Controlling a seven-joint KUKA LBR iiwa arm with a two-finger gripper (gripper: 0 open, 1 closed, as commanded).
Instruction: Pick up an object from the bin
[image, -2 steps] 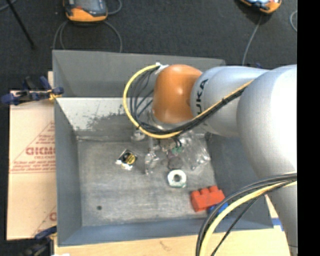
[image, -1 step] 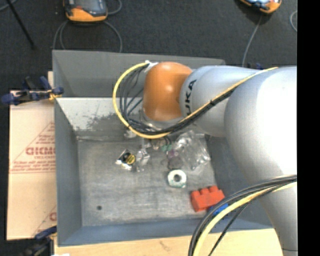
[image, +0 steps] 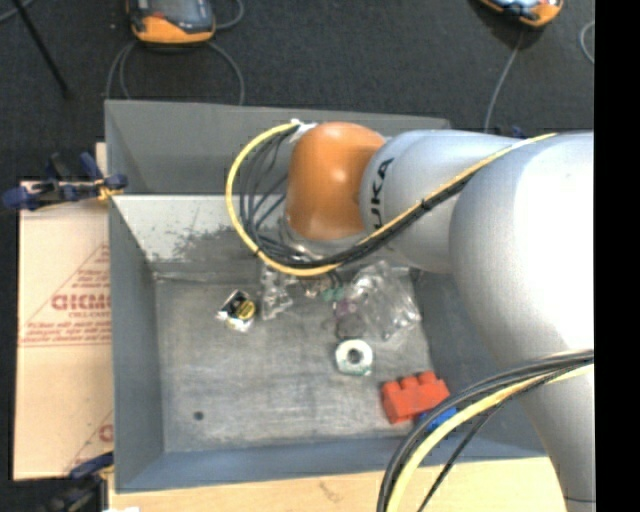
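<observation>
Visibly: one red block (image: 413, 395), one white ring (image: 353, 357).

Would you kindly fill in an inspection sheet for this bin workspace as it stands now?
Surface: grey metal bin floor, scuffed.
Job's things: small black, yellow and white object just left of the gripper; white-and-green ring; red-orange studded block; crumpled clear plastic piece.
Clutter: nothing seen.
Grippers: gripper low over the floor's upper middle, under the arm's orange cover.
Cables: yellow cable loops round the wrist.
Surroundings: orange-and-black device on dark floor beyond the bin.
</observation>
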